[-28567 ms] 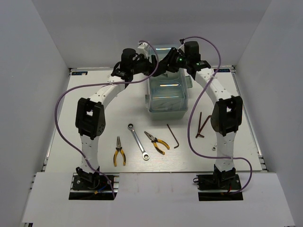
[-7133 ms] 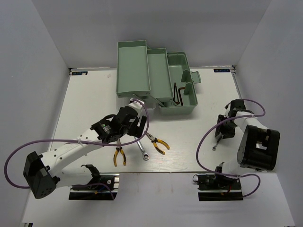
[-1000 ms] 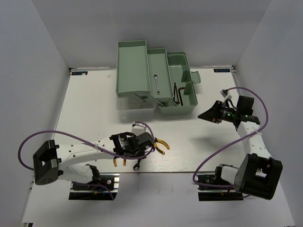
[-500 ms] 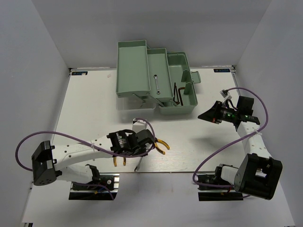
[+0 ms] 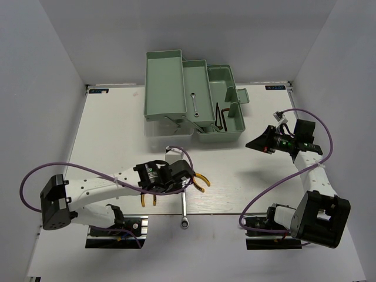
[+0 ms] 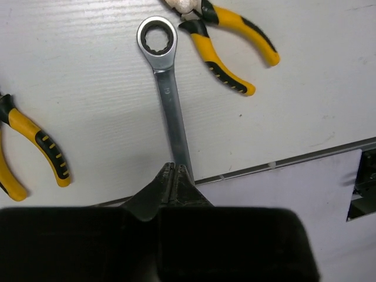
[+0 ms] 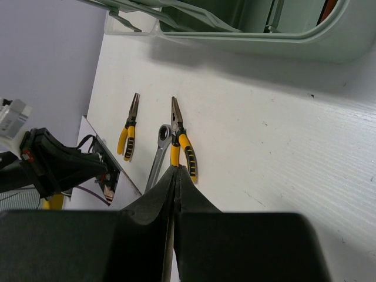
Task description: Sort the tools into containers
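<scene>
Left gripper (image 6: 174,174) has its jaws pressed together over the shaft of the long wrench (image 6: 169,100); whether it pinches the shaft I cannot tell. The wrench is silver and flat-shafted with a toothed ring head. It lies at the table's (image 5: 106,135) near edge between the left pliers (image 6: 38,144) and right pliers (image 6: 222,66). Right gripper (image 7: 174,171), closed and empty, hovers right of the green toolbox (image 5: 220,137).

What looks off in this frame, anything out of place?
The long wrench overhangs the near edge of the table. The left gripper is shut with the shaft beside its tips, not between them, so it looks like a missed grasp.
</scene>
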Robot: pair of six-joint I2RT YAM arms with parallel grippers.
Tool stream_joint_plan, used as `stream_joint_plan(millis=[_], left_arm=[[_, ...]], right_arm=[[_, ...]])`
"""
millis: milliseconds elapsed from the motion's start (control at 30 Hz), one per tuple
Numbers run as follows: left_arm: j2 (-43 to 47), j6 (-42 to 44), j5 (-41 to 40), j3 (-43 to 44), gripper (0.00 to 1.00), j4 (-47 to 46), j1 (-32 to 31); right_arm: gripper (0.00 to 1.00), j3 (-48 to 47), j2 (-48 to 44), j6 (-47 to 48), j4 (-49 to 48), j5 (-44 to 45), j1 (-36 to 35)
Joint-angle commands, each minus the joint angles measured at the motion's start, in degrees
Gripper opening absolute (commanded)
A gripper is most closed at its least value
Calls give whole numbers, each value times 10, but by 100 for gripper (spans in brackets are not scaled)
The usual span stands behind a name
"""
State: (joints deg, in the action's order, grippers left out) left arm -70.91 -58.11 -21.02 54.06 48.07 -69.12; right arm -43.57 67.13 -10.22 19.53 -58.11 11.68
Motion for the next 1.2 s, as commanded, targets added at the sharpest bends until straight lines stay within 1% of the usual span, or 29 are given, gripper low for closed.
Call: stream_joint_plan(millis=[0, 33, 67, 133, 200, 233, 400, 600, 833, 867, 967, 1000, 1133, 1167], left_arm=[[-38, 0, 20, -2, 8, -5, -1], [-68, -5, 26, -2, 17, -5, -1], [-83, -5, 33, -2, 28, -10, -1], [-108, -10, 38, 3, 46, -25, -1], [-137, -16, 38, 3, 48, -25, -7], [-144, -21, 38, 11, 53, -25, -7], [-181, -21, 33, 22, 55, -25, -7], [-207, -26, 33, 9, 55, -67, -7], [-248, -32, 38, 9, 55, -78, -7], [-253, -32, 38, 9, 53, -78, -7], [-269, -44, 45, 3, 44, -73, -7], [-274, -44, 45, -3, 32, -73, -7], [-268, -56, 58, -26, 0, -87, -7], [-268, -56, 58, -26, 0, -87, -7]], right_arm=[[0, 3, -1, 5, -5, -13, 4], [0, 4, -1, 5, -6, -14, 4], [0, 5, 0, 3, -5, -14, 4], [0, 4, -2, 3, -5, -13, 4], [1, 4, -2, 3, -4, -13, 4], [1, 5, -2, 4, -4, -14, 5], [1, 5, -1, 5, -5, -17, 8], [1, 6, -2, 2, -1, -24, 13], [1, 8, -4, 1, -2, -31, 22], [1, 9, -7, 1, -1, -32, 20], [1, 9, -10, -2, -1, -33, 26], [1, 9, -10, -2, -1, -34, 27], [1, 9, -11, -3, -2, -40, 32], [1, 9, -13, -4, -1, -39, 33]])
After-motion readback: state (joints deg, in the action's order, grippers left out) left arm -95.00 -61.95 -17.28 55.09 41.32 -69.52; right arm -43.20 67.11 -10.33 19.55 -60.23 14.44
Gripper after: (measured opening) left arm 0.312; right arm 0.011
